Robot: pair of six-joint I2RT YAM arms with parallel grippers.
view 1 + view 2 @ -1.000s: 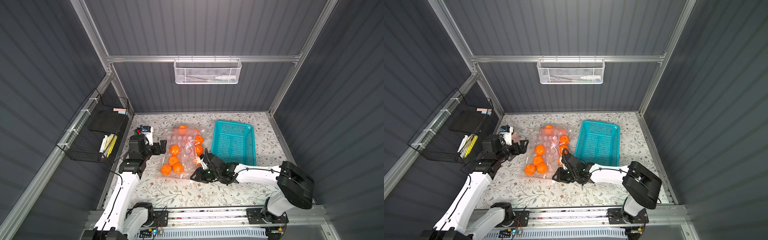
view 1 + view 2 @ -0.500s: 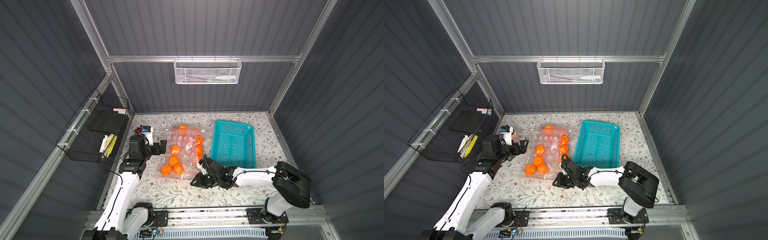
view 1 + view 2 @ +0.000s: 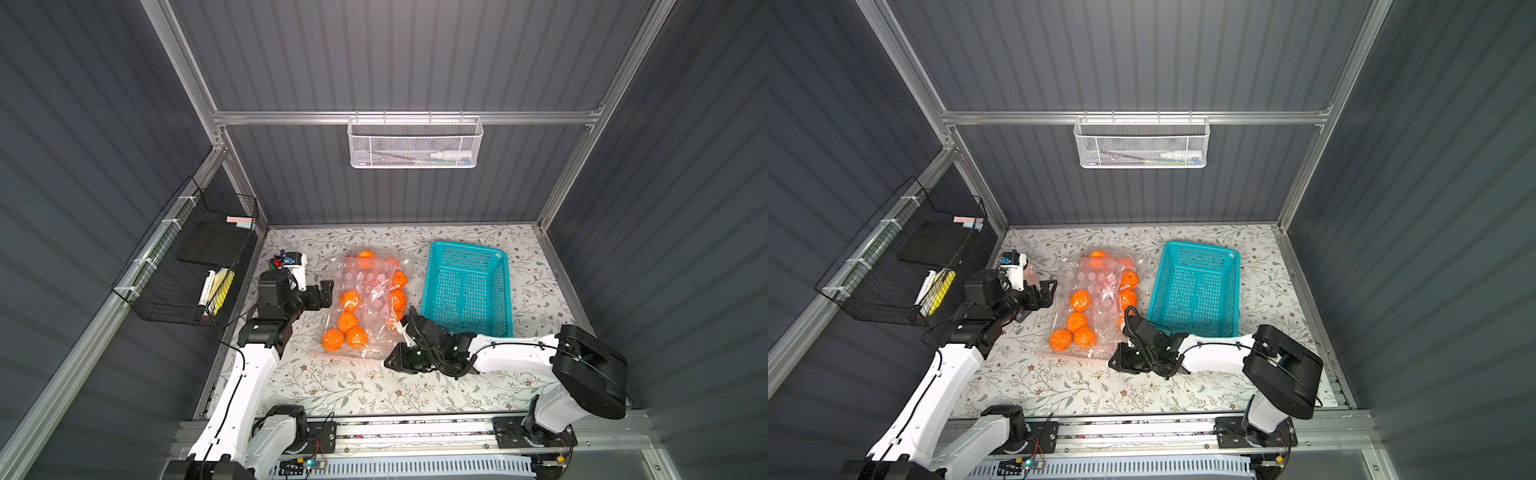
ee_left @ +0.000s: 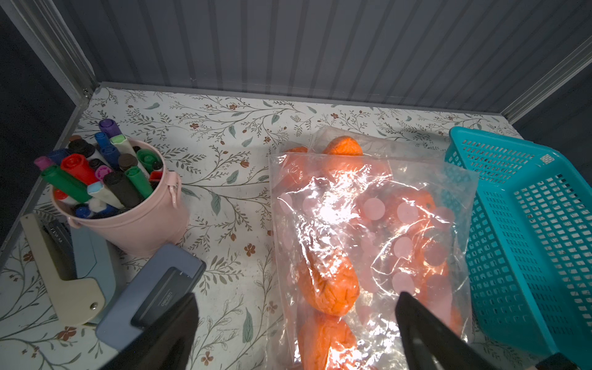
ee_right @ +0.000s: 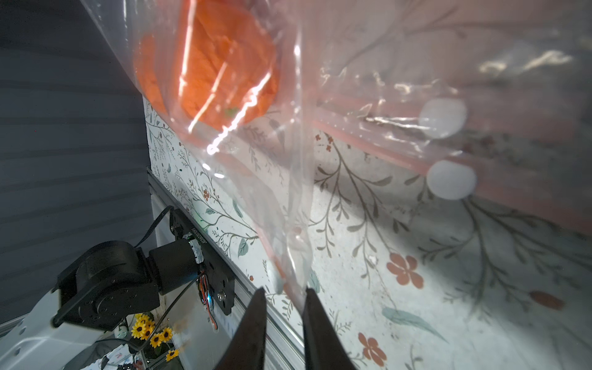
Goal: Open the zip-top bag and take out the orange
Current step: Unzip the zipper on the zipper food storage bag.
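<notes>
Right gripper (image 3: 388,360) is still at the bag's (image 3: 365,291) near corner, arm stretched low; fingers narrow with film between them, whether pinched cannot be told. Left gripper (image 4: 294,298) hovers beside the bag, fingers wide. Oranges (image 3: 350,300) lie inside the bag, just beside the basket (image 3: 465,291). A pink cup (image 4: 137,224) holds markers (image 4: 77,169). Lettering on the punch (image 4: 153,288) is too small to read.

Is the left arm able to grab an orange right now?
Probably not yet. The left gripper hangs open at the edge of the bag, but the oranges lie inside it under the plastic, and its zip end looks closed.
</notes>
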